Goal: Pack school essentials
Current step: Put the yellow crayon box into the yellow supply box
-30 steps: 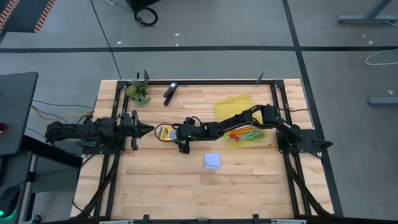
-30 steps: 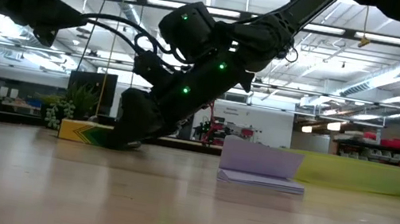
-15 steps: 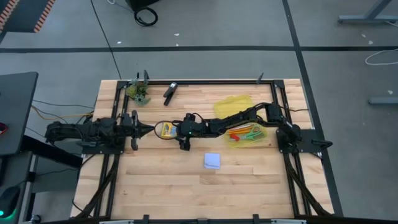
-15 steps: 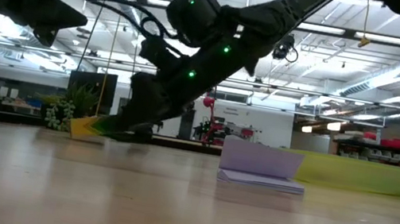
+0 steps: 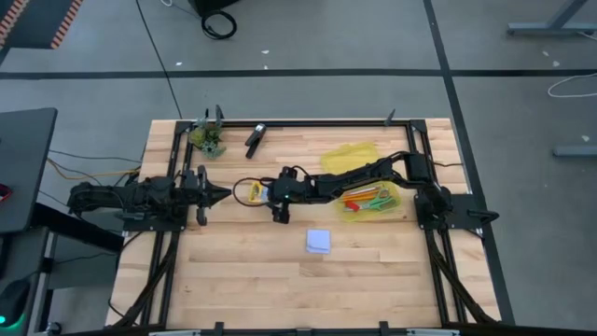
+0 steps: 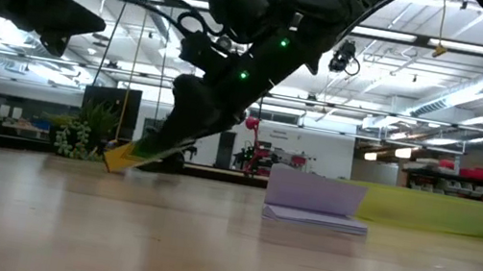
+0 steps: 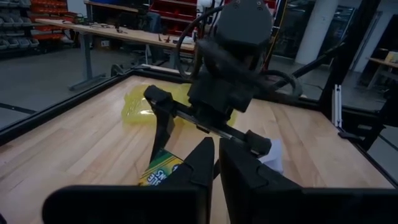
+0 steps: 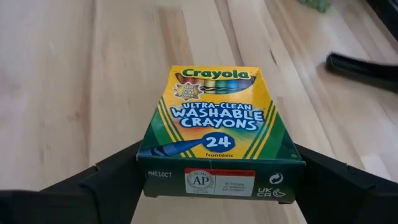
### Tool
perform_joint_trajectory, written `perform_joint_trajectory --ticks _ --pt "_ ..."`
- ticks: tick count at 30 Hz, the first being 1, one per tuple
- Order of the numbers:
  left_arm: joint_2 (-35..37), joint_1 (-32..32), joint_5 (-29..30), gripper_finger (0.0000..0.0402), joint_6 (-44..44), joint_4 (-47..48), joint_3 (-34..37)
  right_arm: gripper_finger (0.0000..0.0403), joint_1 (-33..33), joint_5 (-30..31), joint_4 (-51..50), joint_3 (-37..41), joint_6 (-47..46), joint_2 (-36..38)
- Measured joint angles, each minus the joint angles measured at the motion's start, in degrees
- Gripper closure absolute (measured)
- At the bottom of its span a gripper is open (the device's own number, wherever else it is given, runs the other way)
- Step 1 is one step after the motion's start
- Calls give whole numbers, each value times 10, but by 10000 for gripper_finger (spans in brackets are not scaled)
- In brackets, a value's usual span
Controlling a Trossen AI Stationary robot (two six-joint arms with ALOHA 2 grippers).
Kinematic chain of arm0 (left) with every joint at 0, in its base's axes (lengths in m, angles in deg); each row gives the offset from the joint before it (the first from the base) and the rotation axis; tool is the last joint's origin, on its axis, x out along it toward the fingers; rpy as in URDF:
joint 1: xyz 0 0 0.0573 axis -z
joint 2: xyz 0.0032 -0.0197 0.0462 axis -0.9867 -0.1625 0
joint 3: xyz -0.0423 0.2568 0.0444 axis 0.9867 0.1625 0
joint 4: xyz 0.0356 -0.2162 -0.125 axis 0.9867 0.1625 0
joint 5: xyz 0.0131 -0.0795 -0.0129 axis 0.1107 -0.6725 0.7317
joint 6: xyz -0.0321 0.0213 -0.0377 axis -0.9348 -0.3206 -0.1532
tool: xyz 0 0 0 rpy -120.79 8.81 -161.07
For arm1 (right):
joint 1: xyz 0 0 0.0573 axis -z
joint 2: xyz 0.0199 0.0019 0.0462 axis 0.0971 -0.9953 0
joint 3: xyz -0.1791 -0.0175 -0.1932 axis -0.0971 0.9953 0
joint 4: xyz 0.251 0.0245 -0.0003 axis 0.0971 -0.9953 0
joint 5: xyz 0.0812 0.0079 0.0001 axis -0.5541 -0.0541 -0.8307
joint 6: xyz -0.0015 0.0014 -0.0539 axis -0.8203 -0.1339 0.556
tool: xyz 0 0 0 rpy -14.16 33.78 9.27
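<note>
The yellow-green crayon box [image 5: 252, 193] is near the table's middle, in my right gripper [image 5: 264, 193], which reaches in from the right. The low view shows the crayon box [image 6: 137, 153] tilted. My left gripper [image 5: 222, 194] waits shut just left of it, and its wrist view shows the box [image 7: 158, 174] ahead. The green-handled scissors [image 5: 378, 199] and an orange pencil [image 5: 354, 203] lie in a yellow pouch [image 5: 350, 157]. The pale blue note pad [image 5: 319, 241] lies on the table with its top part standing up. The pen and eraser I cannot make out. My right gripper [image 8: 217, 155] pinches the crayon box between its two fingers, one finger [image 8: 106, 180] on each long side wall [image 8: 152, 163], near the end with the printed label. The fingers come from the table's right, slanting down, along the box. The held end is raised and the free end [image 6: 113, 160] hangs low near the table.
A black clip-like object [image 5: 255, 138] and a small green leafy clump [image 5: 210, 138] sit near the far left corner. A dark metal frame [image 5: 308, 122] runs round the table. Bare wood lies along the near side around the note pad [image 6: 314, 201].
My right gripper, shut on the crayon box, has risen and drawn a little toward the table's right. The box lay flat a second ago; its held end has come up and it now slopes down toward the left gripper.
</note>
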Motion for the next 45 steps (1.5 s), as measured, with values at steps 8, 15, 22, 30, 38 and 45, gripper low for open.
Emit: perform_joint_trajectory --ticks 8,15,22,30,38,45 --pt "0 0 0 376 0 0 0 43 0 -6 -2 0 -4 0" --pt "0 0 0 370 0 0 0 43 -2 -12 27 20 -2 0" --pt "0 0 0 366 0 0 0 52 -5 -16 103 91 -11 21" --pt "0 0 1 373 0 0 0 53 -7 -14 215 216 -37 107" --pt "0 0 0 364 0 0 0 53 -22 -6 280 348 -58 222" --pt "0 0 1 363 0 0 0 53 -61 35 268 455 -76 350"
